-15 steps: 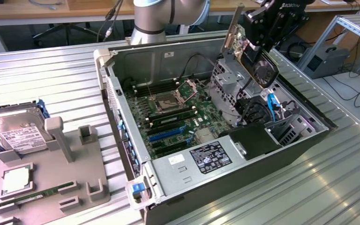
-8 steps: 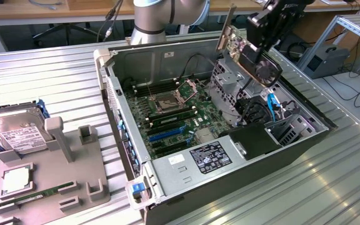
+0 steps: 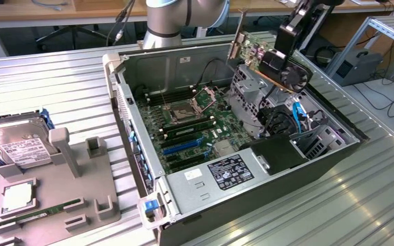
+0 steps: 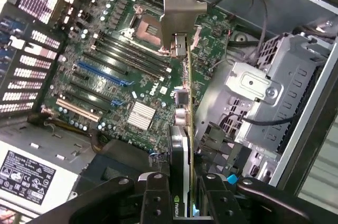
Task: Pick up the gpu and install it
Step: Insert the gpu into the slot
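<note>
The gpu (image 3: 255,51) hangs in the air over the far right side of the open computer case (image 3: 183,200). It is tilted, with its silver bracket (image 3: 237,38) toward the back and its black fan (image 3: 297,77) lower down. My gripper (image 3: 279,54) reaches in from above and is shut on the card. In the wrist view the gpu (image 4: 182,123) shows edge-on between my black fingers (image 4: 156,197), its bracket (image 4: 182,7) pointing away. Below it lies the motherboard (image 4: 127,76) with its blue and black expansion slots (image 4: 103,73). The card is well clear of the board.
A silver drive cage (image 3: 252,97) and cables sit under the card at the case's right. The power supply (image 3: 228,171) fills the near corner. On the exterior view's left, a grey fixture (image 3: 60,189) holds a hard drive (image 3: 19,146), a CPU (image 3: 19,197) and a RAM stick (image 3: 43,212).
</note>
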You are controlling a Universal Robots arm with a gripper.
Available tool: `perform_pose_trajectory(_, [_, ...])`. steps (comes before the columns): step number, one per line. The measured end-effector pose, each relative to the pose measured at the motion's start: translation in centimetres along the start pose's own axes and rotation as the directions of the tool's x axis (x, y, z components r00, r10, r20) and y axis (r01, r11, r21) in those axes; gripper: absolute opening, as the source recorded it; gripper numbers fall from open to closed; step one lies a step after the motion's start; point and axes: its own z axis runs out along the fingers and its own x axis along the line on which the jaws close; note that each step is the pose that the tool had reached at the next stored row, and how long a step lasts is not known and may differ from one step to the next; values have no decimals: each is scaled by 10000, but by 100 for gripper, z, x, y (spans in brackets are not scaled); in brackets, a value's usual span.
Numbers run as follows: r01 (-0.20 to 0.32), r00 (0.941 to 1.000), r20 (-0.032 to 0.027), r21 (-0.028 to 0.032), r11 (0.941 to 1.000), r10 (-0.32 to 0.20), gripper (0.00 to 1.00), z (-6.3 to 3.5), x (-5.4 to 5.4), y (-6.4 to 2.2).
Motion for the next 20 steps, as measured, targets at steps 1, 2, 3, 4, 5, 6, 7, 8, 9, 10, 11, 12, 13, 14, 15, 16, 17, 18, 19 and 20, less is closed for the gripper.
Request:
perform_pose_trajectory(1, [365,9993,-14,-3,9993,-365,27,1,0,0])
perform_pose_trajectory(2, [1067,9943,-41,-11,9943,-1067,27,3,0,0])
perform_pose_trajectory(3, [1465,9892,-57,-15,9892,-1465,27,4,0,0])
perform_pose_trajectory(4, [1829,9831,-70,-22,9831,-1830,27,5,0,0])
perform_pose_trajectory(5, [2311,9729,-87,-31,9729,-2311,27,7,0,0])
perform_pose_trajectory(6, [2847,9586,-105,-44,9586,-2847,27,9,0,0])
perform_pose_trajectory(7, [3256,9454,-117,-54,9455,-3257,27,11,0,0])
perform_pose_trajectory(8, [3736,9275,-132,-67,9276,-3736,27,13,0,0])
perform_pose_trajectory(9, [4001,9163,-140,-75,9164,-4002,27,14,0,0])
perform_pose_trajectory(10, [4165,9090,-145,-80,9091,-4166,27,15,0,0])
perform_pose_trajectory(11, [4378,8989,-152,-86,8990,-4379,27,15,0,0])
perform_pose_trajectory(12, [4591,8882,-158,-93,8883,-4592,27,16,0,0])
perform_pose_trajectory(13, [4768,8788,-164,-99,8789,-4769,27,17,0,-1])
perform_pose_trajectory(14, [5039,8635,-172,-108,8637,-5040,27,17,0,-1])
perform_pose_trajectory(15, [5245,8511,-178,-115,8513,-5246,27,19,0,-1])
perform_pose_trajectory(16, [5402,8413,-182,-121,8415,-5403,27,19,0,-1])
perform_pose_trajectory(17, [5551,8315,-185,-128,8317,-5553,27,20,1,-1])
perform_pose_trajectory(18, [5710,8206,-186,-135,8208,-5711,27,22,1,-1])
perform_pose_trajectory(19, [5895,8074,-190,-143,8076,-5897,27,24,1,-1])
perform_pose_trajectory(20, [6057,7953,-194,-150,7956,-6059,27,24,0,-1])
